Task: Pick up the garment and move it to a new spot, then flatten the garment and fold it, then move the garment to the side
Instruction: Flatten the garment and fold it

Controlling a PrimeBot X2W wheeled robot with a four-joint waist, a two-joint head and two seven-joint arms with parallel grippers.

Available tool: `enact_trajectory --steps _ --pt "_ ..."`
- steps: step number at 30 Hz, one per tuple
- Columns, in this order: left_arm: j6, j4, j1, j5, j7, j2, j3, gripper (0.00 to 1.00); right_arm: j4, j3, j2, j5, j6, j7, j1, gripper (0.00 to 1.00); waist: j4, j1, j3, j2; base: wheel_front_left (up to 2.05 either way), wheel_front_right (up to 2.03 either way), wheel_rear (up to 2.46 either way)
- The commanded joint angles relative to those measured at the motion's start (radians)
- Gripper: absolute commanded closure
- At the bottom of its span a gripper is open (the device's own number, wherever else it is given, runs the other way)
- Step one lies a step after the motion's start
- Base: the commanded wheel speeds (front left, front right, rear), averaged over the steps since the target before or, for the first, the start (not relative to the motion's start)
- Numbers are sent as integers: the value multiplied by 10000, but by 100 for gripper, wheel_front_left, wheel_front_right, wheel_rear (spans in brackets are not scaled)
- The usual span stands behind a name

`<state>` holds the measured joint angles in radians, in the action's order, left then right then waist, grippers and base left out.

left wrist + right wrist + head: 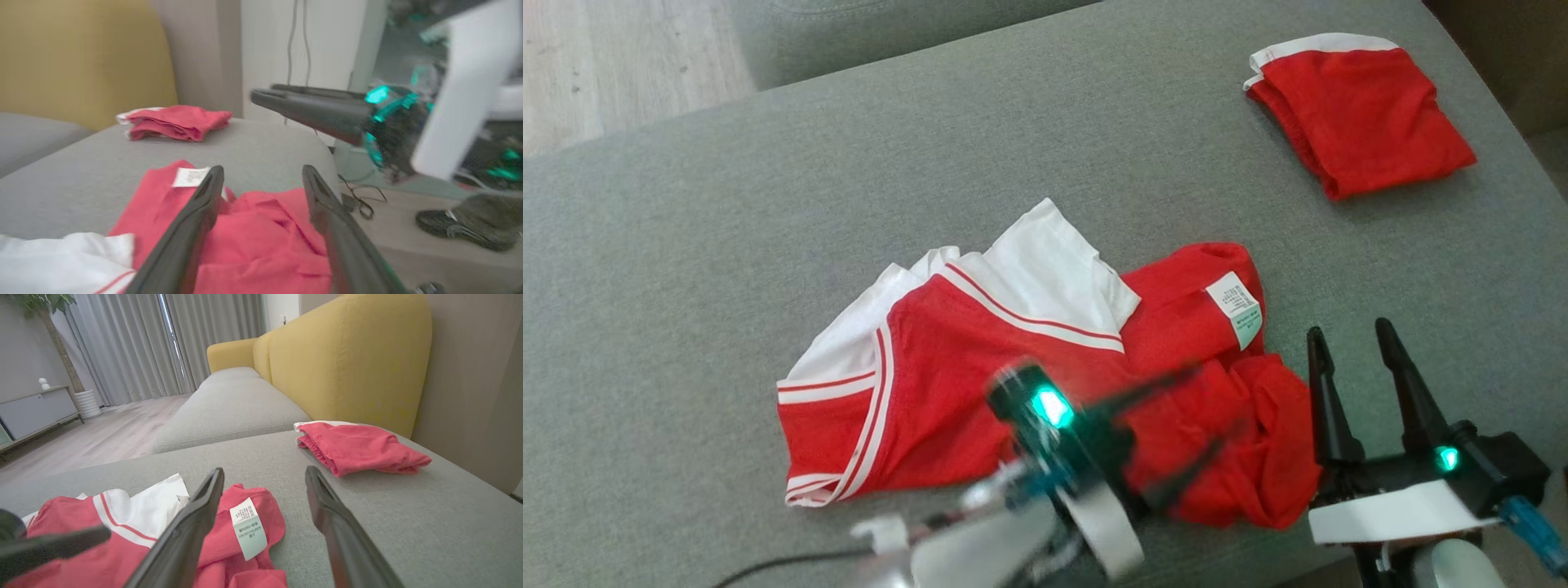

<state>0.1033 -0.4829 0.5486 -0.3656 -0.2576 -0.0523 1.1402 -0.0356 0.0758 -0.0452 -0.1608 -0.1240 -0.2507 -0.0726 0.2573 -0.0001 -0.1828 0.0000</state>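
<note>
Garment [980,359], crumpled; left gripper [1207,404] spread over its four-o'clock bunch, likely for grasping; right gripper [1347,328] spread, empty, alongside.

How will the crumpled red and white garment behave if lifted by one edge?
Probably floppy: the garment lies in soft folds on the grey cushion, so it should hang limp. Likely light, as the cloth looks thin. Pushed, it would probably bunch up.
</note>
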Motion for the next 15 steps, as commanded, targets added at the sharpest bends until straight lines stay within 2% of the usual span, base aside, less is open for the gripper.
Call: enact_trajectory --steps 1,3,5,9,11,15 --pt "-106 306 480 -204 -41 15 -617 0 355 155 -51 66 -67 -111 183 0 -31 1 26 0 0 0 0" --pt "-198 257 903 -457 47 -237 -1157 0 396 85 -51 76 -67 -111 183 0 -99 1 39 0 0 0 0" --pt "-183 33 1474 -685 518 -729 -1626 0 441 83 -51 87 -67 -111 190 0 -143 1 -41 0 0 0 0" --pt "176 -582 2818 -1411 2019 -1781 -1980 0 504 203 -51 55 -67 -111 300 0 -128 1 -496 0 0 0 0" --pt "255 -739 3602 -1810 2784 -2314 -1674 0 526 261 -51 22 -67 -111 429 0 -61 1 -788 0 0 0 0" --pt "269 -109 5047 -3446 3923 -3436 48 0 545 307 -51 -61 -67 -111 721 0 63 1 -1331 0 0 0 0"
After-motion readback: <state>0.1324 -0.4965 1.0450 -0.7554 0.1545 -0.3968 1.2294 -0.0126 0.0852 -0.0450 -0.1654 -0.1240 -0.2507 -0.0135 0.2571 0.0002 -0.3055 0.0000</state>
